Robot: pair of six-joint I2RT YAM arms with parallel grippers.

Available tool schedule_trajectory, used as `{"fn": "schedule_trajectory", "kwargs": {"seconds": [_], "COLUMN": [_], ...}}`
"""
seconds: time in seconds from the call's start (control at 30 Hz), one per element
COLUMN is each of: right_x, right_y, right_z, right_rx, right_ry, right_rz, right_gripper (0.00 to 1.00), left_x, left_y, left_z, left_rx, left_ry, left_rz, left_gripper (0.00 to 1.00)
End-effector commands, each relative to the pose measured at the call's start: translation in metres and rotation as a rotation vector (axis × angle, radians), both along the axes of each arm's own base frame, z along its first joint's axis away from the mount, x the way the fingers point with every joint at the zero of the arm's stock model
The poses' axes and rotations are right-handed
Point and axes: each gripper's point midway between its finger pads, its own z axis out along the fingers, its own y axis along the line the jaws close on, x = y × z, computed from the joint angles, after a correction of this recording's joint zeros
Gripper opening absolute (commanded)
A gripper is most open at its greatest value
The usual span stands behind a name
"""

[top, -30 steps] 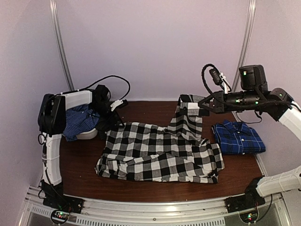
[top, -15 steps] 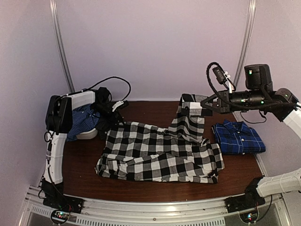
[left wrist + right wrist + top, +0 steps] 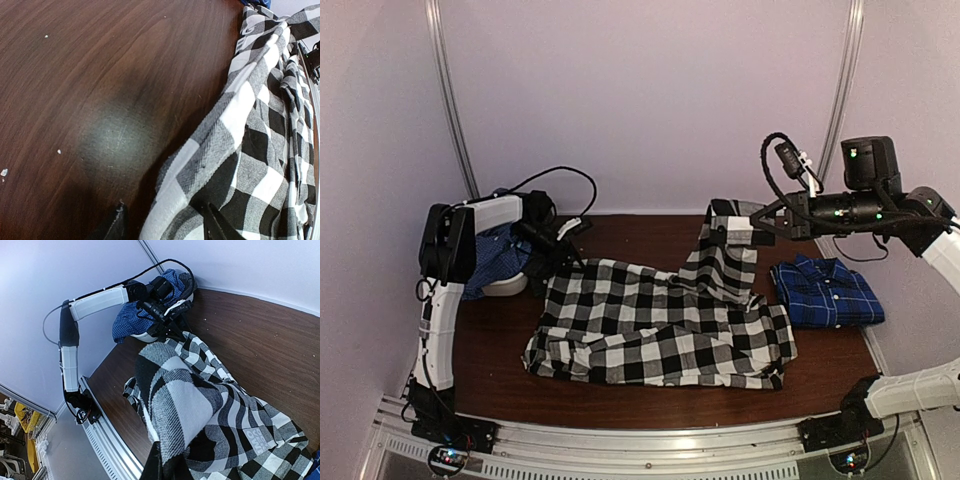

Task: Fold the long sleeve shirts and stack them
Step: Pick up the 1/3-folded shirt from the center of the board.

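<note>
Right gripper is closed on a far corner of the check shirt, holding it up off the surface so the cloth hangs down in a steep band to the rest of the garment. In the right wrist view the pinched fabric bunches just in front of the camera and falls away towards the left arm. The remainder of the check shirt lies spread and rumpled across the middle of the surface, its near edge rolled under.

Left gripper sits low at the shirt's far-left edge. In its wrist view the gripper has its fingers apart, astride the shirt's hem, with a sliver of bare surface showing beside the left finger, so nothing is pinched there.

The blue shirt lies folded flat on the right, just beside the check shirt and apart from it. Behind the left arm, a blue cloth is heaped over a white object.
</note>
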Motion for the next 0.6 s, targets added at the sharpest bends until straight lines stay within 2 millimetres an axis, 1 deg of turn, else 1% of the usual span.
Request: {"fn": "schedule_trajectory", "kwargs": {"seconds": [0.0,0.17,0.37,0.47,0.53,0.57], "right_x": [-0.0011,-0.0008,0.0004,0.0018,0.0044,0.006], "right_y": [-0.0015,-0.0032,-0.0047,-0.0046,-0.0049,-0.0051], "right_z": [0.0085,0.0094,0.004,0.0029,0.0028,0.0028], "right_rx": [0.013,0.018,0.016,0.016,0.018,0.02], "right_ry": [-0.033,-0.039,-0.028,-0.026,-0.025,-0.023], "right_rz": [0.014,0.008,0.002,0.001,-0.007,-0.013], "right_gripper": [0.0,0.0,0.0,0.0,0.0,0.0], "left_x": [0.006,0.0142,0.0137,0.0124,0.0126,0.0137], "left_y": [0.0006,0.0022,0.0021,0.0016,0.0024,0.003], "left_z": [0.012,0.0132,0.013,0.0135,0.0141,0.0147], "left_rx": [-0.034,-0.014,-0.015,-0.02,-0.014,-0.008], "left_ry": [-0.004,0.003,0.01,0.013,0.01,0.008], "left_rz": [0.011,0.065,0.07,0.065,0.065,0.069], "left_gripper": [0.5,0.49,0.37,0.28,0.16,0.08]}}
